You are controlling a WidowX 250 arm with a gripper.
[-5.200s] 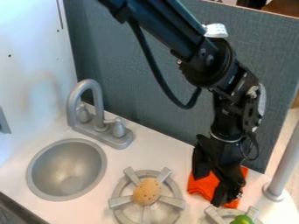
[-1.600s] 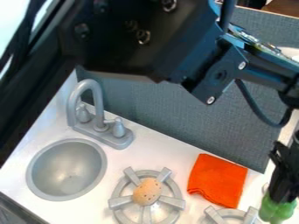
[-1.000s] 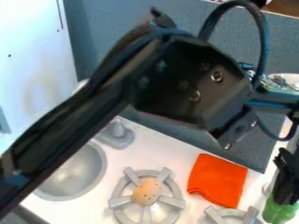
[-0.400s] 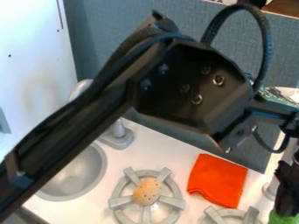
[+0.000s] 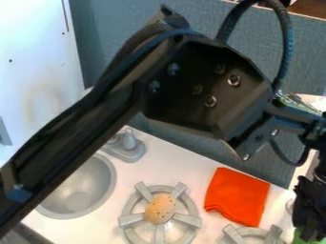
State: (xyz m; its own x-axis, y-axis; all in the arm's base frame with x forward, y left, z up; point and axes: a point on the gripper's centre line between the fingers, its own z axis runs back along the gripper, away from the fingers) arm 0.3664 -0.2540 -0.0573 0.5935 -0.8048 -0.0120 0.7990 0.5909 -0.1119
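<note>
Rising slightly, end effector (image 5: 310, 236) at green pepper (image 5: 297, 238)

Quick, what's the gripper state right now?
Gripper: at the green object, lower right; open, closed or holding it cannot be told.

The speckled beige, egg-shaped object (image 5: 160, 208) lies on the round grey burner (image 5: 132, 220). To the burner's right is the square orange cloth (image 5: 237, 196); to its left, the round grey sink (image 5: 79, 195).

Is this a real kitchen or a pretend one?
It looks like a pretend kitchen: there's a small sink, a gray stove burner and a bumpy, egg-shaped toy food.
</note>
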